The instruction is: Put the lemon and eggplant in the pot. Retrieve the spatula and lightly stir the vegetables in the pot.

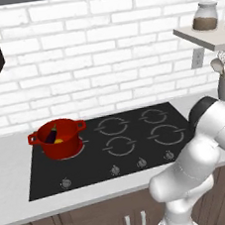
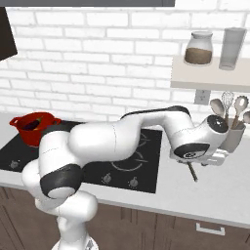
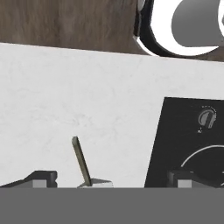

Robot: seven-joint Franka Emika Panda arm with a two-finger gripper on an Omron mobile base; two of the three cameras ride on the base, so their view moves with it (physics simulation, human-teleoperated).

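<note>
The red pot (image 1: 58,139) sits on the front left burner, with the dark eggplant (image 1: 51,135) and the yellow lemon (image 1: 59,140) inside it. It also appears at the far left of the right base view, pot (image 2: 33,128). My arm reaches right, past the stove. The gripper (image 2: 197,162) hangs low over the white counter, pointing down. A thin dark spatula (image 2: 192,171) lies just under it. In the hand view the spatula (image 3: 81,161) stands between the widely spread fingertips of the gripper (image 3: 111,179), nearer the left one. The gripper is open and touches nothing.
The black cooktop (image 1: 91,167) has knobs along its front edge, one of them (image 3: 207,118) close to my hand. A grey utensil holder (image 2: 233,137) with a whisk and spoons stands right behind the gripper. Above it a shelf (image 2: 210,78) carries a jar (image 2: 199,49) and a glass (image 2: 232,48).
</note>
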